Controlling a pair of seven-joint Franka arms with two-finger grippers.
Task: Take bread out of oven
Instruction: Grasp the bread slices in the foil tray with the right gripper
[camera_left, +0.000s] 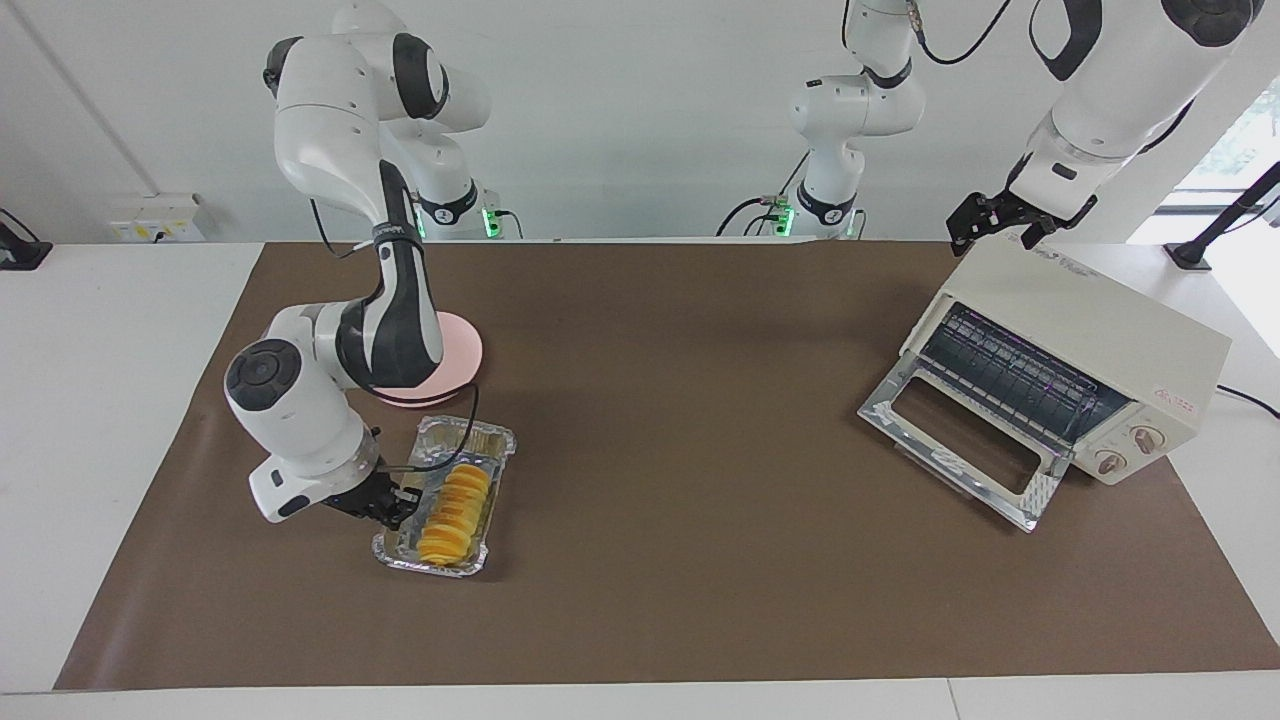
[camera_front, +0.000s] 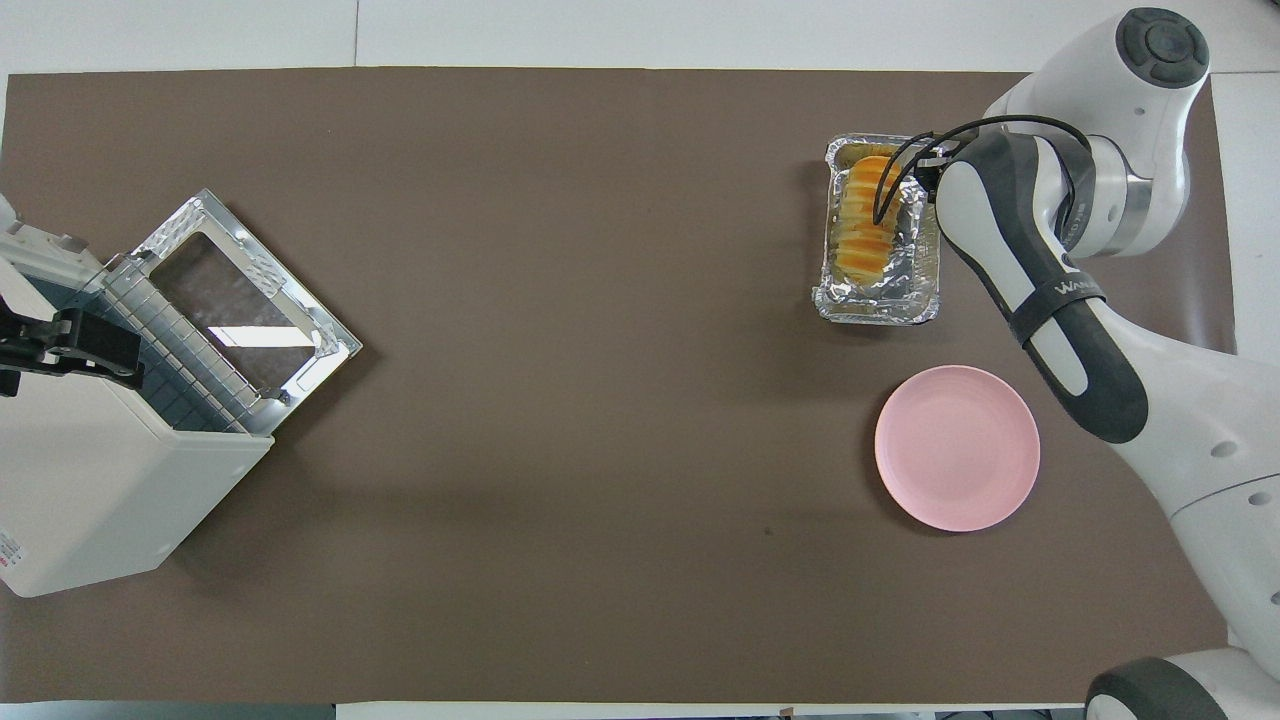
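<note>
Holding the foil tray (camera_left: 392, 541) by its rim, the right gripper (camera_left: 398, 500) has its fingers pinched shut on the tray's side at the right arm's end of the table.
Inside the tray lies the bread (camera_left: 455, 512), out of the oven (camera_left: 1090, 345); the pink plate (camera_front: 957, 447), at the tray's 6 o'clock in the overhead view, is bare. The oven's door hangs down and only its wire rack (camera_left: 1010, 375) shows inside. Over the oven's top the left gripper (camera_left: 985, 225) waits, fingers spread.
</note>
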